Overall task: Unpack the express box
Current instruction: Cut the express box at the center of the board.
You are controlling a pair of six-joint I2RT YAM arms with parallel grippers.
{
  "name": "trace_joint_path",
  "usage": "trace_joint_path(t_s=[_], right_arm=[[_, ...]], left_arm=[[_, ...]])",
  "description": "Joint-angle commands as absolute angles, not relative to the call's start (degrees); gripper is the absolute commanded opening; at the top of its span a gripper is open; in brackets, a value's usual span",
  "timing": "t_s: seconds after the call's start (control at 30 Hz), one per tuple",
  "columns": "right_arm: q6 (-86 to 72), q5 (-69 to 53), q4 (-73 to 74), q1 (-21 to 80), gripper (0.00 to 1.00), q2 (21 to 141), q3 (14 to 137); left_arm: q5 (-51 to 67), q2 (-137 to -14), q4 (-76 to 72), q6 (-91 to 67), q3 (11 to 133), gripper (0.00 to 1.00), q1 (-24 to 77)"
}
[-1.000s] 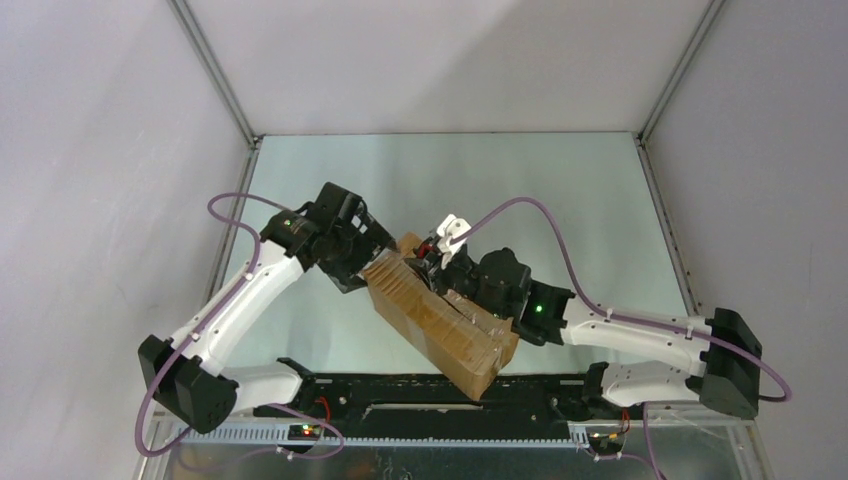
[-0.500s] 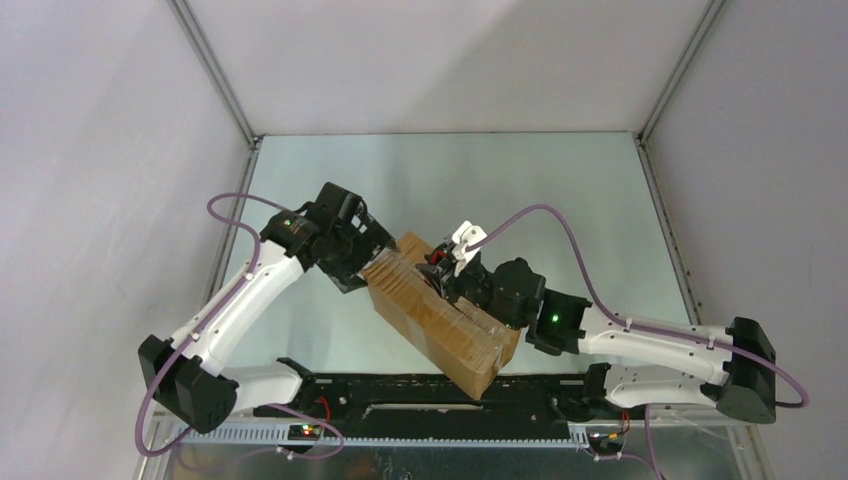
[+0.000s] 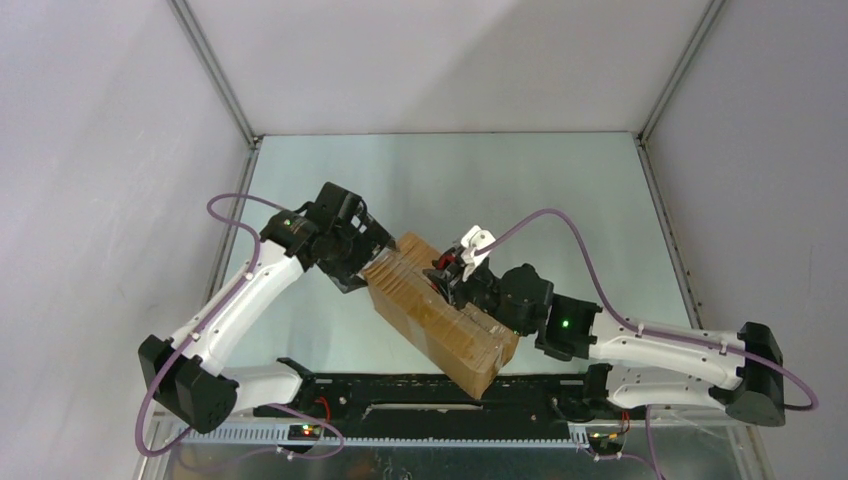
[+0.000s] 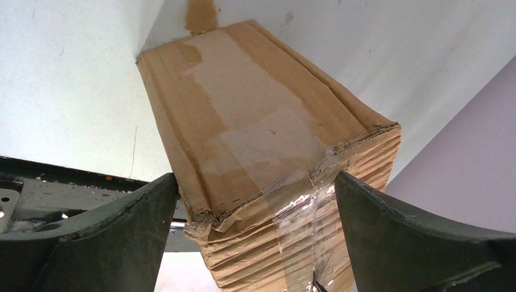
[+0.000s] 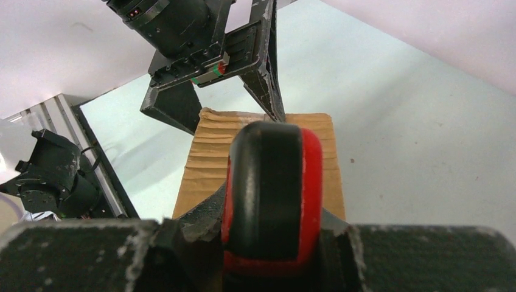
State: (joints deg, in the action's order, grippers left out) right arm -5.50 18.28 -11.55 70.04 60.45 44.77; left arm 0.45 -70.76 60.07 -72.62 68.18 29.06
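Observation:
The express box [image 3: 440, 322] is a brown taped carton lying diagonally on the table, near the arm bases. My left gripper [image 3: 372, 262] straddles its far-left end, and its fingers [image 4: 122, 231] press both sides of the crumpled, taped end [image 4: 255, 134]. My right gripper [image 3: 462, 290] is above the box's top and is shut on a red-and-black utility knife [image 5: 271, 182]. The knife points down towards the box top [image 5: 207, 158]. The blade tip is hidden behind the handle.
A black rail [image 3: 420, 385] runs along the near edge just behind the box's near end. Grey walls with metal frame posts [image 3: 215, 75] enclose the table on three sides. Purple cables loop off both arms.
My right arm has drawn back along the box top towards its near-right end, with the knife in it. The left gripper and the box have stayed put.

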Motion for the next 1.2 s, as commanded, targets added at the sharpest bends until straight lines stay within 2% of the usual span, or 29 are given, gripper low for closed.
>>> trace_joint_path(t_s=[0.0, 1.17], right_arm=[[-6.5, 20.6, -8.9, 71.2, 0.0, 57.7, 43.9], [-11.1, 27.9, 2.3, 75.4, 0.0, 43.9, 37.6]], left_arm=[[-8.3, -73.8, 66.0, -74.3, 64.4, 0.99, 27.4], [-12.4, -74.8, 66.8, -75.5, 65.9, 0.98, 25.8]])
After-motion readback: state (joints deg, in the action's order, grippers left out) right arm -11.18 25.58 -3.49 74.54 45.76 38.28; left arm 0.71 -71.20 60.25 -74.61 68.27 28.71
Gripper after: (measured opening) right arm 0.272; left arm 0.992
